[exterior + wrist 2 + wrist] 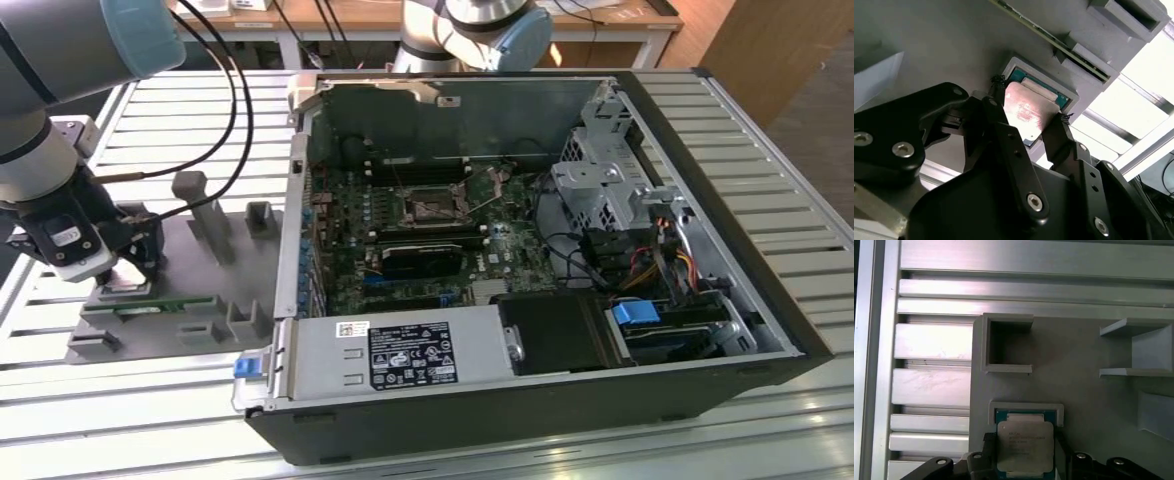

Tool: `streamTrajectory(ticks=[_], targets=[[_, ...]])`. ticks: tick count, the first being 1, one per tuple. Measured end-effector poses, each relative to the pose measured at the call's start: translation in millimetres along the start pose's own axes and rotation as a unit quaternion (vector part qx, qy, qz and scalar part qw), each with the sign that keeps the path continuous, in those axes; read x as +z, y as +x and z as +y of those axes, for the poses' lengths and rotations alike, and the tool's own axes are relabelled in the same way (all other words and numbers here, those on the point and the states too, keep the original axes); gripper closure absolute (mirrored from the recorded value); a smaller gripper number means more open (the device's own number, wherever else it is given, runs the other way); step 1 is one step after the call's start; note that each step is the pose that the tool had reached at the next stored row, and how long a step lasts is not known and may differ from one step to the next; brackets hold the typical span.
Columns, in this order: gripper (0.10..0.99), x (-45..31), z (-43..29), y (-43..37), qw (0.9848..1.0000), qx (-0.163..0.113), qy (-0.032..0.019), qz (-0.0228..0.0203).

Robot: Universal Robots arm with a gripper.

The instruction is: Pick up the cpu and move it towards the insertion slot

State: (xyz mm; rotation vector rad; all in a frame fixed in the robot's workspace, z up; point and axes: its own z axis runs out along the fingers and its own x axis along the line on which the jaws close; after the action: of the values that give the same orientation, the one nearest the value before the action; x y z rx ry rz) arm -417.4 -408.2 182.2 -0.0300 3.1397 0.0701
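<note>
Black fingers (1004, 142) of gripper (1029, 100) pinching, seemingly in contact, opposite edges of cpu (1026, 112) seated in pocket of grey tray (1079, 405), well apart from insertion slot (430, 208); judged light, stiff, slick-lidded, fragile underneath, so hold by rim only.

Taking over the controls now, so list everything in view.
cpu: one, silvery, in a tray pocket
tray: one, grey, on the table, exterior view's left
circuit strip: one, green, in the tray
computer case: one, black, open, on the table
motherboard: one, green, inside the case
insertion slot: one, metal-framed, on the motherboard
power supply: one, silver, inside the case, nearest the camera
table: one, slatted aluminium, under everything
arms: two, grey, one above the tray, one beyond the case
gripper: one, black, down at the cpu
</note>
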Motion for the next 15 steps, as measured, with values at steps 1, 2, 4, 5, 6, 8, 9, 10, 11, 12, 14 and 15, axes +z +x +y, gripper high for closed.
streamTrajectory(ticks=[1, 2, 4, 5, 6, 8, 9, 10, 11, 12, 14, 15], targets=[[0.545, 0.0, 0.0, 0.0, 1.0, 0.0, 0.0, 0.0], [0.545, -0.3, 0.0, 0.0, 1.0, 0.0, -0.0001, -0.0001], [0.545, -2.4, 0.1, 0.0, 1.0, 0.0, -0.0001, -0.0002], [0.545, -4.2, 0.2, 0.0, 1.0, 0.0, 0.0, 0.0], [0.545, -5.8, 0.3, 0.0, 1.0, 0.0, 0.0, -0.0001], [0.545, -9.6, 0.4, 0.0, 1.0, 0.0, 0.0, 0.0], [0.545, -11.4, 0.5, 0.0, 1.0, 0.0, 0.0, -0.0001], [0.545, -13.1, 0.6, 0.0, 1.0, 0.0, 0.0, -0.0001], [0.545, -14.7, 0.7, 0.0, 1.0, 0.0, 0.0, -0.0001], [0.545, -16.5, 0.8, 0.0, 1.0, 0.0, 0.0, -0.0001], [0.545, -20.0, 0.9, 0.0, 1.0, 0.0, 0.0, -0.0002], [0.545, -22.1, 1.0, 0.0, 1.0, 0.0, 0.0, -0.0003]])
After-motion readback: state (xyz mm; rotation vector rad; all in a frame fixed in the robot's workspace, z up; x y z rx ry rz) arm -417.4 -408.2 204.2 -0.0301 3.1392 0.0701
